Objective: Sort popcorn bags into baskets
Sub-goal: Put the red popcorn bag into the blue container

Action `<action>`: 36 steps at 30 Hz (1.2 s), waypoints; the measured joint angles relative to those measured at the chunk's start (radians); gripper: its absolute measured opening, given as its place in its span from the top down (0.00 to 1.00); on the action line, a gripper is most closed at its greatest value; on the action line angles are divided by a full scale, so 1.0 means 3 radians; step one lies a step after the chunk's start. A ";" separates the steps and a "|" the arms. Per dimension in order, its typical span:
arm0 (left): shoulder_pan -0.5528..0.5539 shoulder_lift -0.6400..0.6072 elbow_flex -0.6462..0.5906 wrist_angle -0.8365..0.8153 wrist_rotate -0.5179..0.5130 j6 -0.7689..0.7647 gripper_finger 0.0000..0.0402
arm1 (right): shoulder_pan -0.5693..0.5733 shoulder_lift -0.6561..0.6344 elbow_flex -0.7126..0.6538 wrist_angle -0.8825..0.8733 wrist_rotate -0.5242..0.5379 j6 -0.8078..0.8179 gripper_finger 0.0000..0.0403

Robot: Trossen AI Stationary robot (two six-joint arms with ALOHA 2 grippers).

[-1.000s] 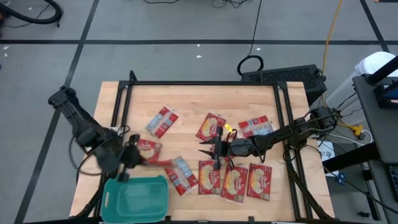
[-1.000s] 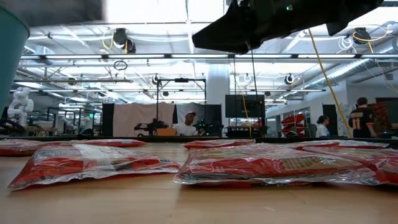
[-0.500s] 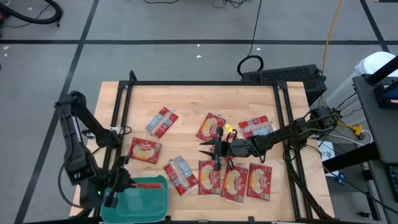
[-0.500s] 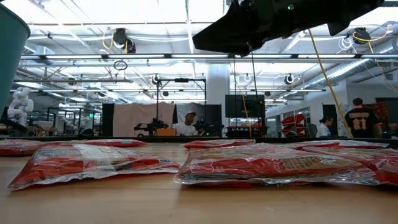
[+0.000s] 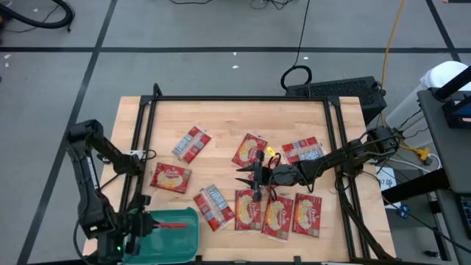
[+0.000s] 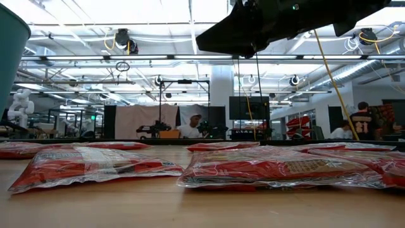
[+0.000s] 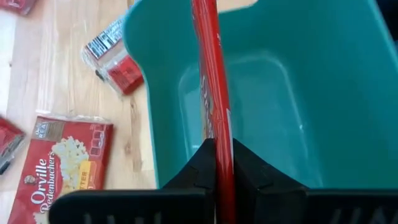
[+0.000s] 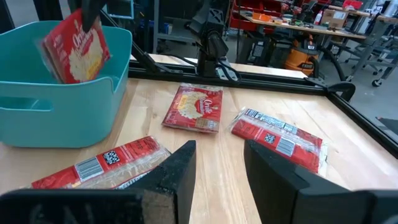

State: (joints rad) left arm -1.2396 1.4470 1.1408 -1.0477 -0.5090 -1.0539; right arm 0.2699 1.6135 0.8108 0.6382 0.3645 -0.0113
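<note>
On the desk (image 5: pixel 235 118), the teal basket (image 5: pixel 184 246) holds nothing yet; at least eight popcorn bags (image 5: pixel 171 178) lie outside. Left gripper (image 7: pixel 216 163) clamps one bag (image 7: pixel 210 81) above it; right gripper (image 5: pixel 252 177) hovers parted.
</note>
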 joint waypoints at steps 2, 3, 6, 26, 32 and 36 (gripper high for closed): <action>0.0000 0.0087 0.0000 -0.0007 0.0036 -0.0010 0.91 | 0.0000 0.0000 0.0000 0.0001 0.0000 0.0012 0.68; 0.0000 0.0125 0.0000 -0.0008 0.0037 -0.0016 0.89 | 0.0000 0.0000 0.0000 0.0001 0.0000 0.0021 0.68; 0.0000 0.0228 0.0000 -0.0005 0.0036 -0.0023 0.86 | 0.0000 0.0000 0.0000 0.0001 0.0000 0.0027 0.68; 0.0204 0.0280 0.0000 0.0004 0.0065 0.0148 0.85 | 0.0001 0.0000 0.0001 0.0001 0.0000 0.0028 0.68; 0.0430 -0.0005 0.0000 0.0003 -0.0739 0.0953 0.85 | -0.0002 0.0000 0.0003 -0.0094 0.0201 -0.0065 0.68; 0.0645 -0.0178 0.0000 0.0003 -0.1195 0.1494 0.84 | -0.0103 0.0000 0.0003 -0.0355 0.0367 -0.0035 0.68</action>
State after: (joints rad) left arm -1.0461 1.3936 1.1408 -1.0470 -0.8676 -0.6058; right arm 0.2390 1.6135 0.8116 0.5317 0.4746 -0.0219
